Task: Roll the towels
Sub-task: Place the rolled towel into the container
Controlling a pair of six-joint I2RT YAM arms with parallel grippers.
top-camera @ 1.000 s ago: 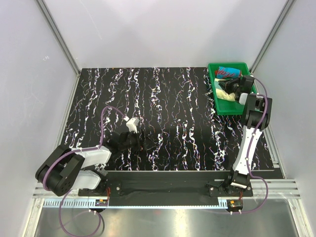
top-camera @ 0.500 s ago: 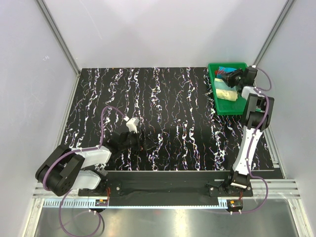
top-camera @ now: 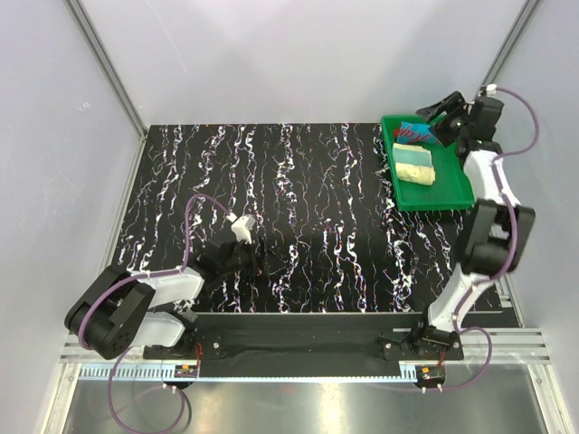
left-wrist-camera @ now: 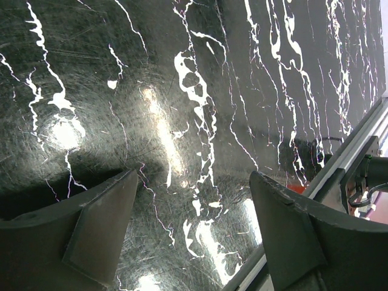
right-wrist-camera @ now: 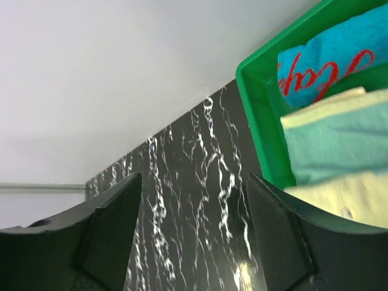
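Note:
Two rolled towels lie in the green tray (top-camera: 445, 192) at the back right. The red and blue towel (top-camera: 416, 133) is at its far end, and the pale yellow and teal towel (top-camera: 414, 167) is just in front of it. My right gripper (top-camera: 434, 115) hangs open and empty above the tray's far end. In the right wrist view the gripper (right-wrist-camera: 194, 194) looks past the tray's rim (right-wrist-camera: 257, 115), with the blue and red towel (right-wrist-camera: 327, 60) and the yellow-teal towel (right-wrist-camera: 339, 139) at the right. My left gripper (top-camera: 257, 262) is open and empty, low over the table (left-wrist-camera: 191, 182).
The black marbled table (top-camera: 298, 181) is ringed by white walls with metal posts in the back corners. The metal rail holding the arm bases (top-camera: 308, 344) runs along the near edge. The tray sits against the right wall.
My right gripper has risen out of the tray and moved back and to the right. The yellow-teal roll now shows in full. The left arm has not moved.

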